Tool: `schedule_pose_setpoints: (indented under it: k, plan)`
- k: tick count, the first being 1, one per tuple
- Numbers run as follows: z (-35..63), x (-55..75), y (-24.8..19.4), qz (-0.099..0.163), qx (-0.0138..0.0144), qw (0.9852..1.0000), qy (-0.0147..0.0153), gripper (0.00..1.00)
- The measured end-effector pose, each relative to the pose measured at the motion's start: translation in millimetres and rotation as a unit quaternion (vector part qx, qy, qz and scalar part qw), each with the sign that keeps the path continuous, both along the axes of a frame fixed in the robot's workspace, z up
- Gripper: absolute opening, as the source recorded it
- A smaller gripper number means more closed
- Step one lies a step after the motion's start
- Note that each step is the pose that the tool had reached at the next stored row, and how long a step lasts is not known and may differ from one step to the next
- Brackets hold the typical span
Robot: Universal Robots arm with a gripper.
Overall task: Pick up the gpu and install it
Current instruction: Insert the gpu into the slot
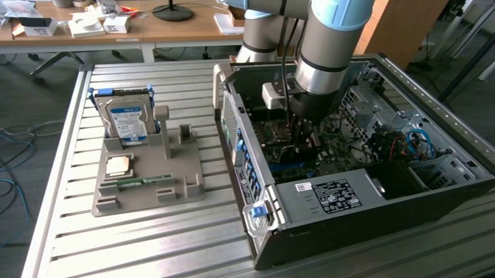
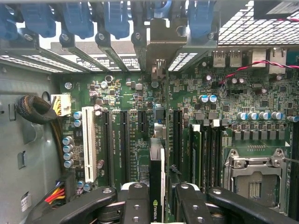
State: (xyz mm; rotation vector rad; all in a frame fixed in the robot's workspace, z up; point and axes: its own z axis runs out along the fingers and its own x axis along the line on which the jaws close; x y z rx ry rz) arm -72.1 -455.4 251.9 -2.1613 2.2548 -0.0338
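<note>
Table (image 1: 155,243): a ribbed metal bench, carrying everything, spread out well below and around the gripper.
Computer case (image 1: 340,208): lying open on its side, and the arm (image 1: 328,52) drops straight down into it, so the case walls ring the gripper on all sides.
Motherboard (image 2: 126,140): green, laid out directly beneath the gripper, with long expansion slots running away from the fingers towards the rear brackets.
Parts stand (image 1: 147,174): grey holder on the bench, well apart from the gripper, outside the case on the exterior view's left.
Hard drive (image 1: 127,124): silver with a blue label, upright at the back of that stand (a long way from the action).
Gripper (image 2: 156,200): down inside the case, and here it is pinching the gpu, one black finger (image 2: 135,196) on each flat face of the card.
Gpu (image 2: 157,186): thin dark card held edge-on between the fingers, standing upright over the motherboard, its pale metal bracket (image 2: 159,51) reaching ahead of the gripper to the row of rear slot covers.
White slot (image 2: 88,142): off to one side of the gripper, near the card but apart from it.
Cpu socket (image 2: 254,175): silver frame, off to the gripper's other side.
RAM stick (image 1: 143,182): slim and green, lying low on the stand, far from the gripper.
</note>
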Motion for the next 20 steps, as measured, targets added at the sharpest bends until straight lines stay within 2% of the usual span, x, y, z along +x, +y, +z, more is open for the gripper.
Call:
schedule_pose_setpoints:
  k: [3, 9, 20]
  plan:
    - [0.0, 0.0, 0.0, 0.000, 0.0001, 1.0000, -0.0001, 0.26]
    - [-0.6, -0.6, 0.0, 0.000, 0.0032, 1.0000, -0.0002, 0.26]
    - [-2.2, -1.5, 0.0, 0.000, 0.0033, 1.0000, -0.0002, 0.26]
